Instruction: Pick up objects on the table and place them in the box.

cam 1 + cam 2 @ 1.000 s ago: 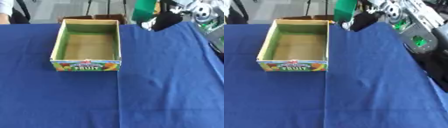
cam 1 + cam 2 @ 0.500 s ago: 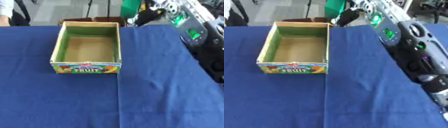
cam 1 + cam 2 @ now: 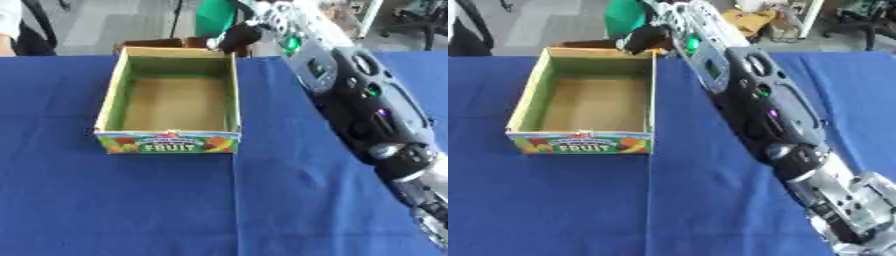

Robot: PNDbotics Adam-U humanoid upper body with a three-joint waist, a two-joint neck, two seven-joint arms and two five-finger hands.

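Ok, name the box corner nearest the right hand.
The far right corner of the box: the right hand hovers just beyond it; the other corners lie farther off.

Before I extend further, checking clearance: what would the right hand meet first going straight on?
Probably the box's far right corner; the right hand hovers there holding a green object. Depth is unclear.

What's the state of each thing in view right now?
Cardboard fruit box: upright, open-topped, nothing visible inside.
Right hand: extended past the box's far right corner, holding a green object; fingers unclear.
Blue tablecloth: flat, with a centre crease.
Left hand: not in view.
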